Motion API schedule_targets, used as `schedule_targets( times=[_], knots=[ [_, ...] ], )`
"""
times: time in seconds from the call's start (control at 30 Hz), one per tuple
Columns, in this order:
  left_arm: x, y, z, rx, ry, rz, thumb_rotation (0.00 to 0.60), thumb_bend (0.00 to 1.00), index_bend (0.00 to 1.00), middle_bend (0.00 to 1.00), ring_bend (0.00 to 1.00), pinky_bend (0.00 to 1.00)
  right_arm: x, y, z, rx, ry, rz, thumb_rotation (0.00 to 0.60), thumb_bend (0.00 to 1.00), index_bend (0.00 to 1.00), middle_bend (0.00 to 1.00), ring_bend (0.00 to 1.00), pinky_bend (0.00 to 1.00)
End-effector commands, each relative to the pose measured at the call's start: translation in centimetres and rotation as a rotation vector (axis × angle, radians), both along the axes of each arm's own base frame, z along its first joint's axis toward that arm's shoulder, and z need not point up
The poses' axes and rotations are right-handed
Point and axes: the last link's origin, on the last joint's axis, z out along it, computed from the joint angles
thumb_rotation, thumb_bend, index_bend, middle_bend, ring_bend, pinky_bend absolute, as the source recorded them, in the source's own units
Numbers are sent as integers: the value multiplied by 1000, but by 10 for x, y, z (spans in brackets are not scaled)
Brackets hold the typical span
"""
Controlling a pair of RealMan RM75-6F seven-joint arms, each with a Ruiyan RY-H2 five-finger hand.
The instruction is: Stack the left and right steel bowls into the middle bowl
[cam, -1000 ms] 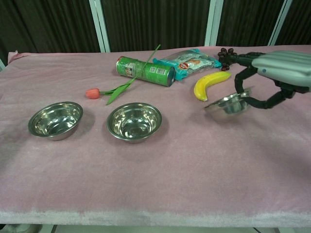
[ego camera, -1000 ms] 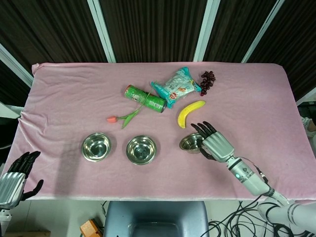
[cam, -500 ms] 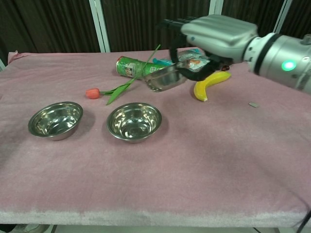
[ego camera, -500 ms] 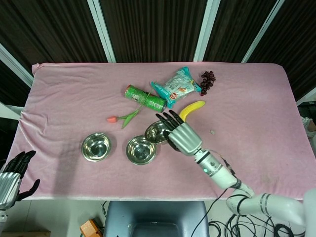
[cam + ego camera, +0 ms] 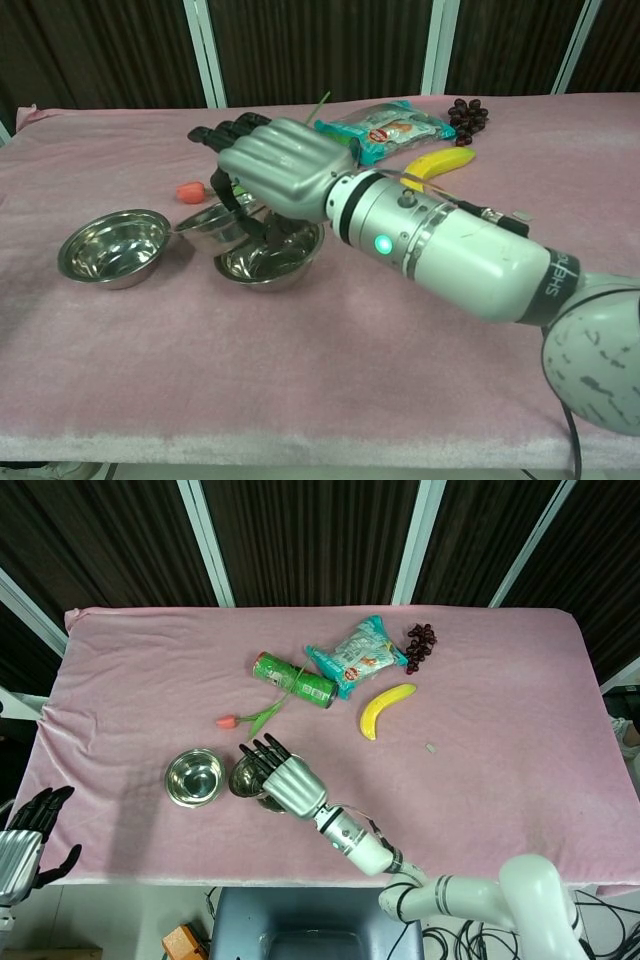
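Observation:
The left steel bowl (image 5: 195,777) (image 5: 113,246) sits upright on the pink cloth. My right hand (image 5: 287,782) (image 5: 275,165) grips a second steel bowl (image 5: 244,777) (image 5: 213,222) by its rim and holds it tilted, just above the table. That bowl hangs over the left edge of the middle bowl (image 5: 268,264), close to the left bowl. In the head view the hand covers most of the middle bowl. My left hand (image 5: 32,832) is off the table's front left corner, fingers apart and holding nothing.
Behind the bowls lie a red tulip (image 5: 240,720) (image 5: 190,190), a green can (image 5: 293,680), a snack bag (image 5: 358,653) (image 5: 388,128), a banana (image 5: 385,708) (image 5: 435,166) and dark grapes (image 5: 420,645) (image 5: 467,110). A small scrap (image 5: 430,747) lies to the right.
My right hand lifted the right bowl and carried it leftward across the table, from beside the banana to over the middle bowl. The left hand barely moved.

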Motion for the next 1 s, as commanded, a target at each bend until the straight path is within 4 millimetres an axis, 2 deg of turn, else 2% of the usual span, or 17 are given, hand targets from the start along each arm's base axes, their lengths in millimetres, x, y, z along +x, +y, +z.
schedule_targets(
  times=[0.03, 0.27, 0.5, 0.57, 0.63, 0.7, 0.77, 0.9, 1.0],
  knots=[
    [0, -1, 1, 3, -1, -4, 600, 367, 0, 84, 49, 146, -4, 3, -2, -13, 20, 26, 600, 566, 727, 0, 0, 0],
    [2, -3, -1, 0, 4, -14, 600, 367, 0, 85, 49, 146, -32, 7, 12, -40, 59, 33, 600, 565, 732, 0, 0, 0],
    [4, 0, -6, -12, 18, -17, 600, 367, 0, 84, 49, 146, -52, 2, 14, -51, 106, 7, 600, 565, 704, 0, 0, 0],
    [4, 0, -6, -15, 19, -15, 600, 368, 0, 84, 49, 146, -56, 1, 16, -53, 120, -2, 600, 565, 630, 0, 0, 0],
    [4, 1, -6, -16, 19, -15, 600, 368, 0, 84, 49, 146, -60, 2, 18, -45, 130, -14, 600, 517, 405, 0, 0, 0],
    [4, 2, -6, -17, 19, -15, 600, 367, 0, 72, 45, 146, -65, 5, 22, -12, 120, -41, 600, 418, 186, 0, 0, 0],
    [4, 3, -7, -20, 21, -16, 600, 368, 0, 48, 38, 146, -71, 9, 25, 39, 107, -79, 600, 333, 35, 0, 0, 0],
    [5, 3, -8, -28, 24, -22, 600, 368, 0, 35, 35, 146, -82, 21, 41, 147, 94, -136, 580, 269, 0, 0, 0, 0],
    [6, 3, -10, -36, 20, -34, 600, 369, 0, 27, 30, 145, -96, 37, 64, 190, 72, -143, 525, 252, 0, 0, 0, 0]
  ],
)
